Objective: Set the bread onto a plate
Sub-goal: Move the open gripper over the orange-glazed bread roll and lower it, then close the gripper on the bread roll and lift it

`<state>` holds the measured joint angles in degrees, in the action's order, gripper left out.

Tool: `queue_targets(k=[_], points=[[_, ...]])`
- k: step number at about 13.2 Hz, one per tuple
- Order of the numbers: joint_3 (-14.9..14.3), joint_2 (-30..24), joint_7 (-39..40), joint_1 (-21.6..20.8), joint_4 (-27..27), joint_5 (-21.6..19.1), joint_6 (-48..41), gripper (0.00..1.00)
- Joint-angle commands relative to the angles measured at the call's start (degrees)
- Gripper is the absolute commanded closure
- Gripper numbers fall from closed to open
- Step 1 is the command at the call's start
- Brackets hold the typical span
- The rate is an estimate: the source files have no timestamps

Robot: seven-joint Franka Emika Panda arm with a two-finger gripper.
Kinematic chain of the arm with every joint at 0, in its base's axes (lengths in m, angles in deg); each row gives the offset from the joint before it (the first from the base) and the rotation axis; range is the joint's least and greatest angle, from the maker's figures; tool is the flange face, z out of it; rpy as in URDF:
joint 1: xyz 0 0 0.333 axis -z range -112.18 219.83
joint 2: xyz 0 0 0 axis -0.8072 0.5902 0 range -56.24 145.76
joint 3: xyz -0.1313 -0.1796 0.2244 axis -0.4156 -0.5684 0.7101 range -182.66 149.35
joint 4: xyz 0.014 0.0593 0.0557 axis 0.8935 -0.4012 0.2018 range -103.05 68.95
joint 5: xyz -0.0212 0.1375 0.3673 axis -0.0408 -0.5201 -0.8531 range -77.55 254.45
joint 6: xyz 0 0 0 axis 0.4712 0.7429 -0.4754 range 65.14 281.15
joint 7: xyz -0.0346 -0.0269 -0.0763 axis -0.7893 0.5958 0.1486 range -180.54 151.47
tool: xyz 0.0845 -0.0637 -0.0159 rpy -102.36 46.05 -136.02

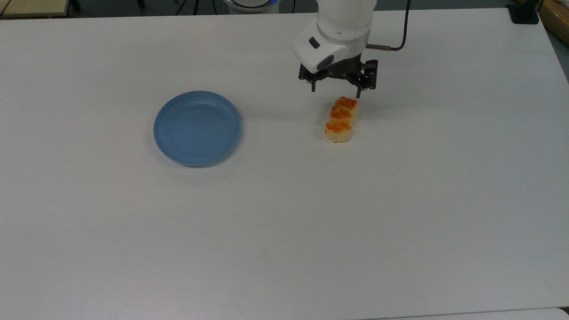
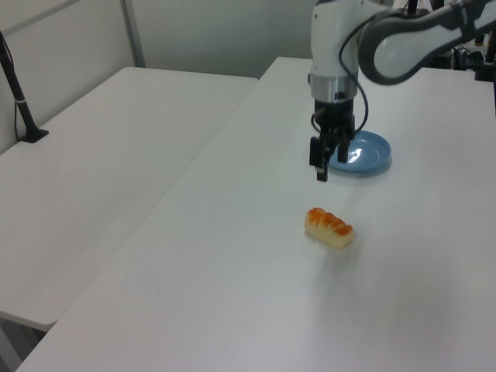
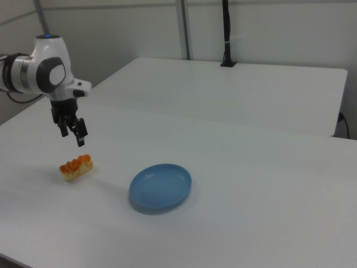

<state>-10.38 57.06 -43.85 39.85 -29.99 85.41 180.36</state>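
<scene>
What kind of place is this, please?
Probably a robotics lab or test room. A white robot arm works over a plain white table that carries a round light-blue plate and a small pale-yellow bread roll, and black pole mounts are clamped to neighbouring tables.

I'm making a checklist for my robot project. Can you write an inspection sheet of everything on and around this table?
Surface: white table, bare apart from the two things below.
Bread: lies flat on the table, apart from the plate, untouched.
Plate: light blue, nothing on it.
Clutter: nothing seen.
Gripper: open, holding nothing, hanging above the table near the bread's far end in the top view.
Cables: a dark cable runs from the arm's wrist.
Surroundings: a second white table alongside; a black post standing on it.
</scene>
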Motion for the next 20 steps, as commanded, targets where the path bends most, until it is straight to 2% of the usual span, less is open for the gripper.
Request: queue_targets(k=[1,7,12,14,16,18,19,20], points=[[-0.4,3.3,-4.3,-3.9,-1.8,0.6,4.2,0.0],[-0.5,8.5,-8.3,-5.4,-1.8,4.3,8.0,0.0],[-0.9,9.0,-8.2,-5.3,-3.8,5.3,8.8,0.0],[-0.9,9.1,-8.3,-5.3,-4.1,5.3,9.4,0.12],[-0.9,9.1,-8.3,-5.3,-4.0,5.2,9.4,0.33],[-0.9,9.1,-8.3,-5.1,-3.8,5.2,9.4,0.6],[-1.0,9.0,-8.3,-5.0,-3.8,5.2,9.4,0.68],[-1.1,8.8,-8.2,-4.9,-3.7,5.2,9.2,0.69]])
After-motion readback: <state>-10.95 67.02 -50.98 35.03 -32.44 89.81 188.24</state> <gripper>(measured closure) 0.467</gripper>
